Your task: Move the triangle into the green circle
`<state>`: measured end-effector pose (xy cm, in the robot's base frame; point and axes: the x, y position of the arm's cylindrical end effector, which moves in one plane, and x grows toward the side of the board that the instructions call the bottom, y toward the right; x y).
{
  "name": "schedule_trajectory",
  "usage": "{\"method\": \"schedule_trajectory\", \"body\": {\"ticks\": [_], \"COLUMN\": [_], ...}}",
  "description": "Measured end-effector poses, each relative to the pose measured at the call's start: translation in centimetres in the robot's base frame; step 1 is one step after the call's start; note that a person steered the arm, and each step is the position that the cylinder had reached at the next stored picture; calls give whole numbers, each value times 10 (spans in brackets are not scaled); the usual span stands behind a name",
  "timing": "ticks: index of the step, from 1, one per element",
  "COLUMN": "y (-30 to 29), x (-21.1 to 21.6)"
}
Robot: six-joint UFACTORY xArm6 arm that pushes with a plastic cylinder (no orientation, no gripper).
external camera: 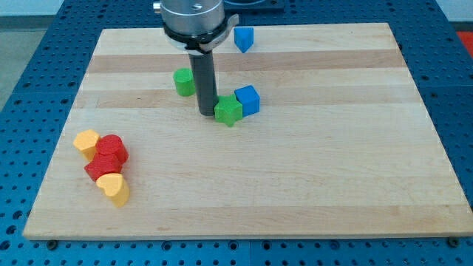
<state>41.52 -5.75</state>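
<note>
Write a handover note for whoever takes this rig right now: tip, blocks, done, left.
My tip is down on the board, just to the view's left of the green star-like block, which touches the blue cube.
The green circle sits to the view's left of the rod, slightly toward the top.
The blue triangle is near the view's top edge, apart from everything.
Two yellow and two red blocks are clustered at the view's lower left.
Done: nothing visible yet, the triangle is far from the circle.
Left: likely bring my tip behind the triangle and push it down-left to the circle.
</note>
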Motion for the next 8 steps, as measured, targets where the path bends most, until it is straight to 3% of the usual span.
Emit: {"method": "schedule_trajectory", "body": {"ticks": [2, 3, 4, 5, 8], "y": [-1, -46, -60, -82, -121], "x": [0, -5, -20, -67, -100]}}
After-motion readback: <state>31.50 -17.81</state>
